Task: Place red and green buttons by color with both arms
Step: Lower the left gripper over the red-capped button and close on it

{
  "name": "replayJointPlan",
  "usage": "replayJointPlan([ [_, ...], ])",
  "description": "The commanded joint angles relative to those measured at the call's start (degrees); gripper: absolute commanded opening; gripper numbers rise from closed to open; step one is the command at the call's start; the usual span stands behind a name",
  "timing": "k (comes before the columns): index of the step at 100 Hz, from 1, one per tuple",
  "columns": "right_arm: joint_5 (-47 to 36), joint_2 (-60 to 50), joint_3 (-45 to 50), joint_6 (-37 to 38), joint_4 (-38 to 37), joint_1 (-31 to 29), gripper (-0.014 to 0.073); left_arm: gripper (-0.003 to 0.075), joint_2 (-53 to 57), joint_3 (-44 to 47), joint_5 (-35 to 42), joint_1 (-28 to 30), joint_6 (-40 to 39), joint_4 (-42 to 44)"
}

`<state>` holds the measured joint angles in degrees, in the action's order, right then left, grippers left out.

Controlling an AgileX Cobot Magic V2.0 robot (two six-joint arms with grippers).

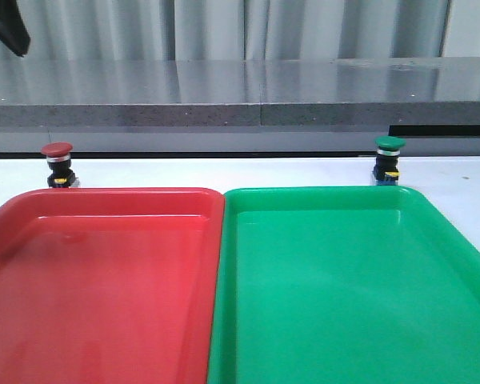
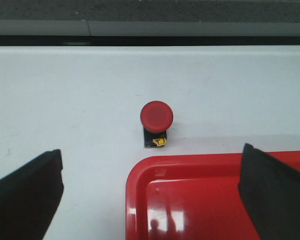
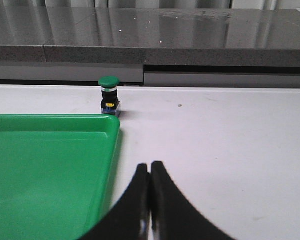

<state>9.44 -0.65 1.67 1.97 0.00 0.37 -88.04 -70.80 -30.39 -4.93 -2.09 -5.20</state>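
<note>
A: So, how far along are we, going by the front view?

B: Nothing is placed yet. The red button (image 1: pixel 58 165) stands upright on the counter (image 1: pixel 224 172) just behind the red tray (image 1: pixel 104 196), near its far left corner. The green button (image 1: pixel 389 159) stands just behind the green tray (image 1: pixel 320 192), toward its far right. Both trays hold nothing, and they sit side by side, rims touching or nearly so.

A: And the left wrist view?

B: The left tool (image 2: pixel 152 192) is spread wide, released, holding nothing. The red button (image 2: pixel 156 123) sits ahead between its fingers, just beside the tray's corner rim (image 2: pixel 140 175). I judge that rim the tight edge; the bare counter beyond and to the sides leaves room.

A: Right wrist view?

B: The right tool (image 3: pixel 150 200) is clenched, fingers pressed together, gripping nothing. It hangs over bare counter beside the green tray's edge (image 3: pixel 112 150). The green button (image 3: pixel 109 95) stands well ahead, close to the tray's far corner. I'd say the tool must open first; both pickups and both drops remain.
</note>
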Motion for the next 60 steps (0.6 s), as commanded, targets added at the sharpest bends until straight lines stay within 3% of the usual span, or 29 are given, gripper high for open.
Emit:
replayJointPlan([
  [1,-4.54,-1.04,-0.94,-0.23,-0.34,-0.33,-0.0067,0.0652,-2.11,-5.22,3.52,-0.69,0.0,0.29],
  [60,-4.54,-1.04,-0.94,-0.23,-0.34,-0.33,-0.0067,0.0649,-20.38,-17.07,3.74,-1.1,0.0,0.42],
])
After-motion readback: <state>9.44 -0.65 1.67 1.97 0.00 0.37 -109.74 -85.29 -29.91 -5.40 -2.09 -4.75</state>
